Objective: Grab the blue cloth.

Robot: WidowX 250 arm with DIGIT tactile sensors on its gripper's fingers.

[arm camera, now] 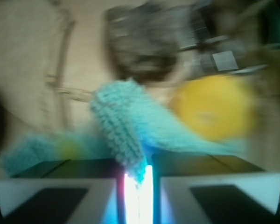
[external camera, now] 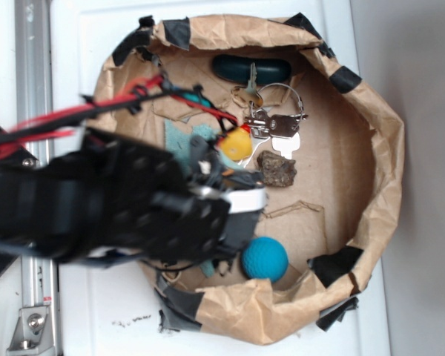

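Paper-walled bin (external camera: 378, 170) on the desk (external camera: 400, 59) holds yellow duck (external camera: 236, 144), rock (external camera: 276, 168), keys (external camera: 276, 124) and blue ball (external camera: 265, 258). The arm (external camera: 96, 200) reaches in from the left; its gripper (arm camera: 137, 186) is clenched on a raised fold of the blue cloth (arm camera: 126, 126), beside the duck.

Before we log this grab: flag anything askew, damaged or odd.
The blue cloth is bunched into a peaked fold pinched in the shut gripper, not flat. The paper-lined bin's rim is crumpled and patched with black tape. Nothing looks spilled.
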